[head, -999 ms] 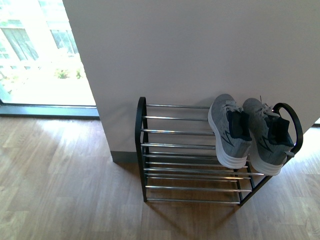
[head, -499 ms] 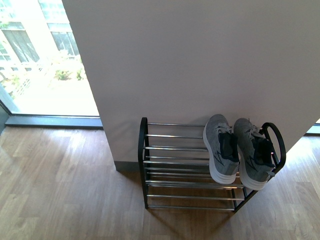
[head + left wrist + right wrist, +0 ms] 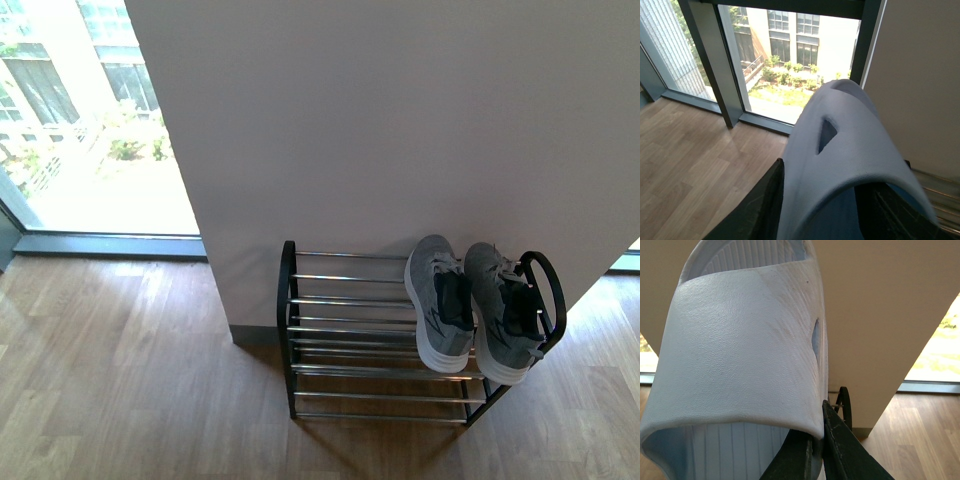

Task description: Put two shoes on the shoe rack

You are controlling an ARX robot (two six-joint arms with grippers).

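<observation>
Two-slipper carry is judged in hand. Shoe rack (image 3: 288, 320) stands at the wall, grey sneakers (image 3: 440, 310) on its top tier. Left gripper (image 3: 825, 217) pinches the left slipper (image 3: 840, 145); right gripper (image 3: 819, 440) pinches the right slipper (image 3: 740, 340). Next: approach and lower onto free bars. Arms are outside the front view; left contact is obscured.

No text — nothing readable anywhere.

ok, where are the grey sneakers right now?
Front view: the grey sneakers sit side by side on the top tier of the shoe rack, at its right end beside the rounded right side frame, with their toes toward the wall.
</observation>
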